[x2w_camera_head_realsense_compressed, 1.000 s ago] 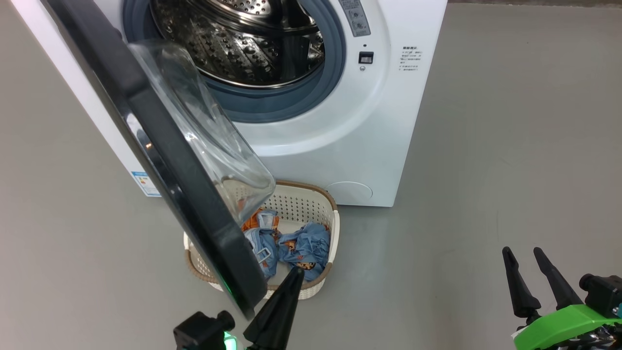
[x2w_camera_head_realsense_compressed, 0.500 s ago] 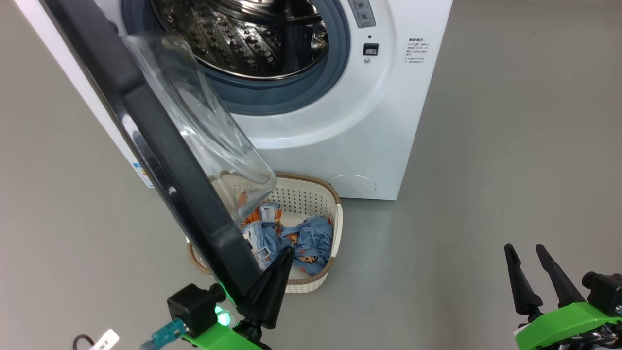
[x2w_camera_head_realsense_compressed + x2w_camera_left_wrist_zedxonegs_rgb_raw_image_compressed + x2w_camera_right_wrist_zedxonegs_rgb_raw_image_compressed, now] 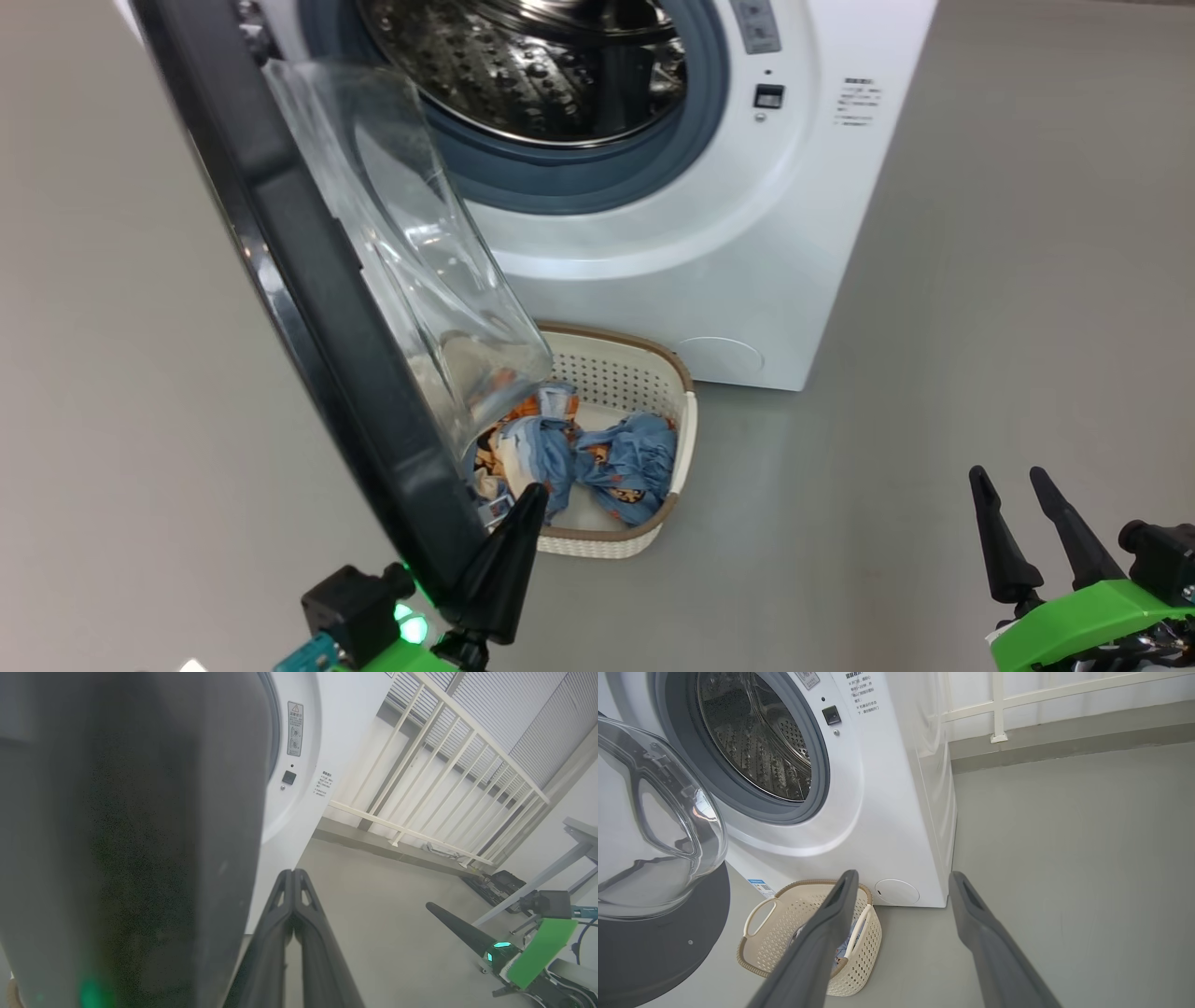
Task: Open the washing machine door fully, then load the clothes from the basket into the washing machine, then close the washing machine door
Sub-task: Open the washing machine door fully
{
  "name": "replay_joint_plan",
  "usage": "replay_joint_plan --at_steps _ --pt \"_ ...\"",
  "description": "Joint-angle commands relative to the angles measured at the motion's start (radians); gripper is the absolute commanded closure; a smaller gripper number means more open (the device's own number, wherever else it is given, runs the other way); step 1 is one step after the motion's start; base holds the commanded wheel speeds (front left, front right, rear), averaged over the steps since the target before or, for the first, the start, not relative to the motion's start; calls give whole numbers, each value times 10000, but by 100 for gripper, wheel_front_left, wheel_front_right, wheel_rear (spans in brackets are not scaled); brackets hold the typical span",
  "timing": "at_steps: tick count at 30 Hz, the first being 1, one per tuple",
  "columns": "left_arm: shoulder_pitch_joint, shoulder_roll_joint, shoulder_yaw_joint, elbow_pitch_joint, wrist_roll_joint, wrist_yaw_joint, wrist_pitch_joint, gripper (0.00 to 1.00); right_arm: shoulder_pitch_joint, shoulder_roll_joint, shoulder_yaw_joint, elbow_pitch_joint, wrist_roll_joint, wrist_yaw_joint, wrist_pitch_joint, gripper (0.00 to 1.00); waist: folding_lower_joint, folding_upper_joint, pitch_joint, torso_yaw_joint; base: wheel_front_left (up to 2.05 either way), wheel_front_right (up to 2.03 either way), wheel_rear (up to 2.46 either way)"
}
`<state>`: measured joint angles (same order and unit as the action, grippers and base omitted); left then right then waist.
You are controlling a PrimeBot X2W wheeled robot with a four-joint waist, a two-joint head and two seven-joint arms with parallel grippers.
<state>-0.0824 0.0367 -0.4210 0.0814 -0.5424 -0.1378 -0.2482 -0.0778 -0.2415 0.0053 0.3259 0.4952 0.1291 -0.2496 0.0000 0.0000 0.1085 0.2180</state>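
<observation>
On the floor (image 3: 980, 327) the washing machine (image 3: 709, 233) is set, opening faced forward. The washing machine door (image 3: 308, 308) is swung out at the opening's left. The basket (image 3: 686, 439) is placed just before the machine's base, its left part overlapped by the door; the clothes (image 3: 597, 462) are lain inside. The left end effector (image 3: 532, 493) is found just beside the door's lower edge, the right end effector (image 3: 1006, 476) well apart to the right.
</observation>
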Motion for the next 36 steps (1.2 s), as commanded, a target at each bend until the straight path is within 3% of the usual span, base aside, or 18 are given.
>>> replay_joint_plan --at_steps 1,19,36 --pt "-71 215 675 -262 82 71 -134 100 -64 -179 244 -256 -67 16 -122 0 0 0 -23 231 0 0 0" --pt "810 153 1468 -825 475 308 -135 100 -60 -312 494 -186 15 16 -122 0 0 0 -83 1883 0 0 0" --pt "962 430 3273 -943 732 1162 -135 100 -182 -256 628 -154 -18 16 -122 0 0 0 155 2310 0 0 0"
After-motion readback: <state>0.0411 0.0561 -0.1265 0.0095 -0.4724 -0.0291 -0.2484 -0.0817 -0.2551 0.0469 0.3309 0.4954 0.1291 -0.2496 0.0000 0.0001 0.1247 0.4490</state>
